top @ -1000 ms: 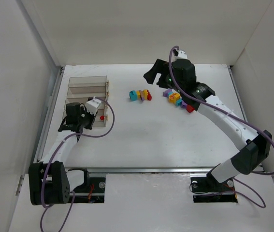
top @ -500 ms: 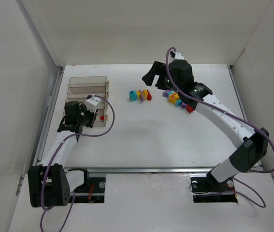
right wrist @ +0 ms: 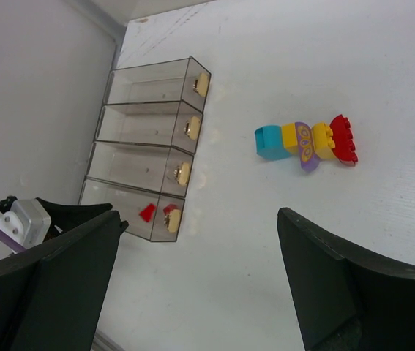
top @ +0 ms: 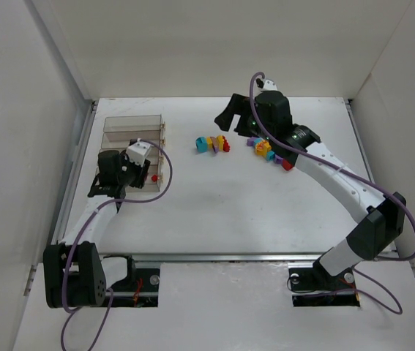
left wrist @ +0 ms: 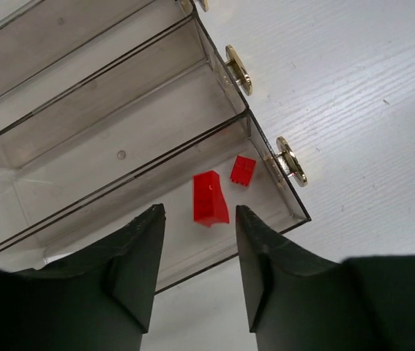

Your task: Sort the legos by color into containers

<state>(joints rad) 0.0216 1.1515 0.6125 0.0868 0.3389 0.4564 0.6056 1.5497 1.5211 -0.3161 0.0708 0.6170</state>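
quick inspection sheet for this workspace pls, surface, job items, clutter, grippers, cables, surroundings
surface: white table, wood grain showing
job's things: four joined clear containers at left; two red legos in the nearest one, other three look empty; loose legos of mixed colours mid-table, more beside the right arm
clutter: nothing seen
grippers: left gripper open above the nearest container, gripping nothing; right gripper wide open, empty
cables: purple cables looped along both arms
surroundings: white walls on three sides

legos (right wrist: 306,142): cyan, yellow, purple, red | containers (right wrist: 148,124): smoky clear
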